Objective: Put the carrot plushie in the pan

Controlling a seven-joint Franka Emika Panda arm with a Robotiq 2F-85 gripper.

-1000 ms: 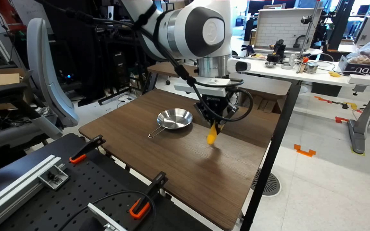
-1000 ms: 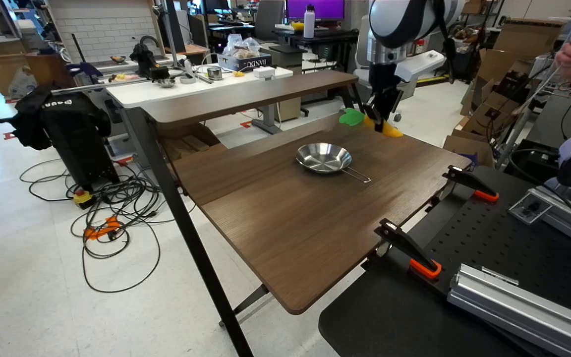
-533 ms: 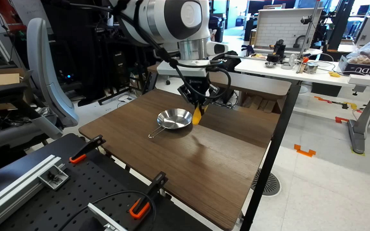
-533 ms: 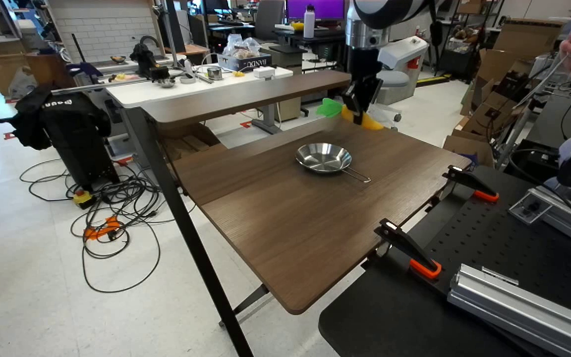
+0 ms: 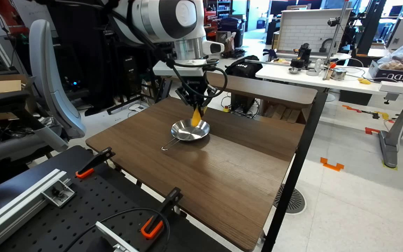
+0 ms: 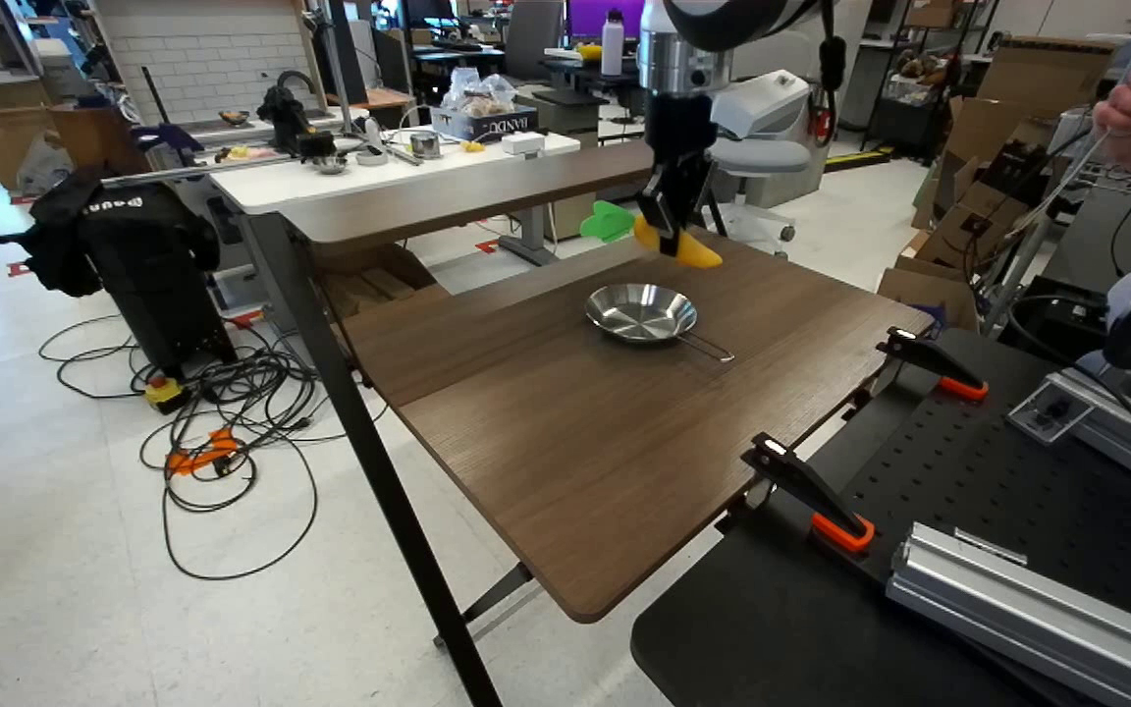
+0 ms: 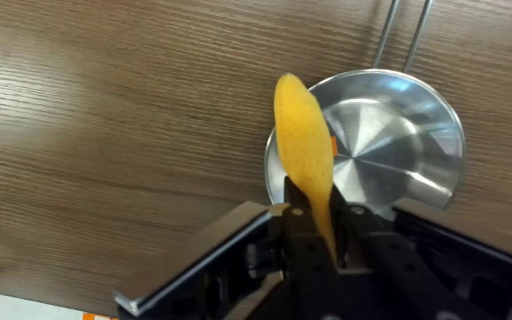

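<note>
The carrot plushie (image 5: pixel 196 118) is orange-yellow and tapered; its green leafy tip (image 6: pixel 608 222) shows in an exterior view. My gripper (image 7: pixel 313 195) is shut on the carrot's body (image 7: pixel 305 133), fingers on both sides of it. The carrot hangs in the air, lying crosswise in the jaws (image 6: pixel 671 242). The shiny silver pan (image 7: pixel 385 151) stands on the table with its thin wire handle; it shows in both exterior views (image 5: pixel 188 134) (image 6: pixel 640 319). In the wrist view the carrot overlaps the pan's left rim. The green tip is hidden in the wrist view.
The pan rests on a brown wooden table (image 5: pixel 229 196). A raised shelf (image 6: pixel 487 201) runs along one side of the table. Black clamps with orange ends (image 5: pixel 163 210) hold the edge of a black perforated bench (image 5: pixel 93 213).
The arm has carried the carrot sideways, leftward in both exterior views, from beside the pan to close over its rim. The carrot stays in the jaws. The pan has not moved.
</note>
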